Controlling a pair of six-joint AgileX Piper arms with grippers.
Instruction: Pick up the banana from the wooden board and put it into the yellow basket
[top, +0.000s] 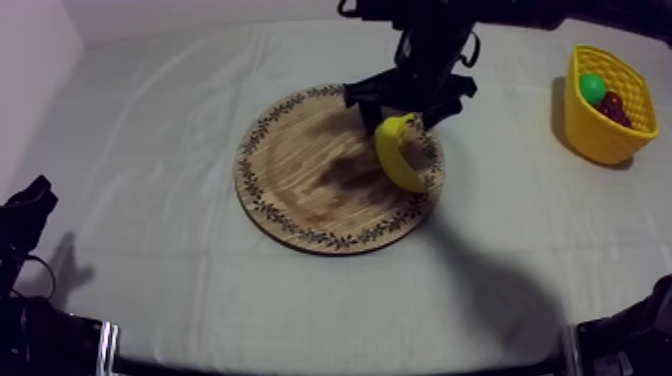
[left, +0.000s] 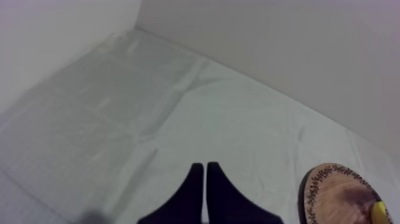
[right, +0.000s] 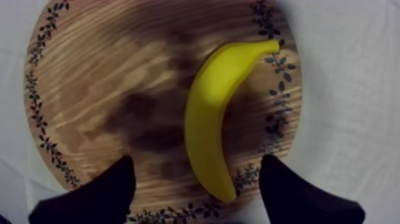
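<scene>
On the board (top: 300, 175), close to its right rim: the banana (top: 398, 152), curved along the patterned edge. Right over the banana's far end, the right gripper (top: 408, 110), fingers spread wide, one on each side of it, clamped on nothing. Well apart at the table's right edge: the basket (top: 598, 140), with a green fruit (top: 592, 88) inside. Low at the left, the left gripper (left: 205, 182), fingers pressed together, empty.

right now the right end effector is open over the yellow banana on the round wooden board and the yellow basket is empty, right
Not empty: the top view shows a green fruit and a dark red one in the yellow basket. Otherwise yes: the right end effector is open over the banana on the board.
</scene>
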